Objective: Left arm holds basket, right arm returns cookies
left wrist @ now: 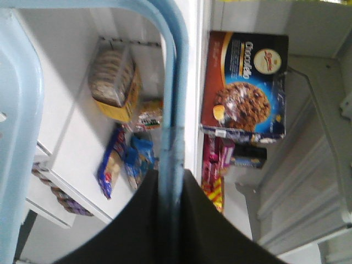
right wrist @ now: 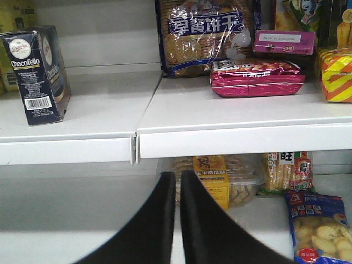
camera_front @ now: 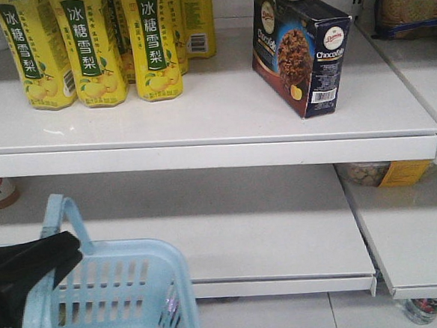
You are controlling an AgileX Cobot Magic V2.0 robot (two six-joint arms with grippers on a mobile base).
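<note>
Black wedge-fingered left claw (left wrist: 169,220) I've clamped on light blue slotted plastic basket (camera_front: 130,290) handle, dark navy rectangular cookie carton (right wrist: 38,74) upright up-left of my closed, empty right claw (right wrist: 178,220)

A shop – white retail shelves (camera_front: 201,128) w/ rows of yellow drink bottles (camera_front: 90,45), packaged snacks (right wrist: 256,77), biscuit bags (right wrist: 206,33) – plus a shopping basket (camera_front: 130,298).

Lt blue basket (camera_front: 130,290); navy cookies (camera_front: 300,47); yellow bottles (camera_front: 98,45).
</note>
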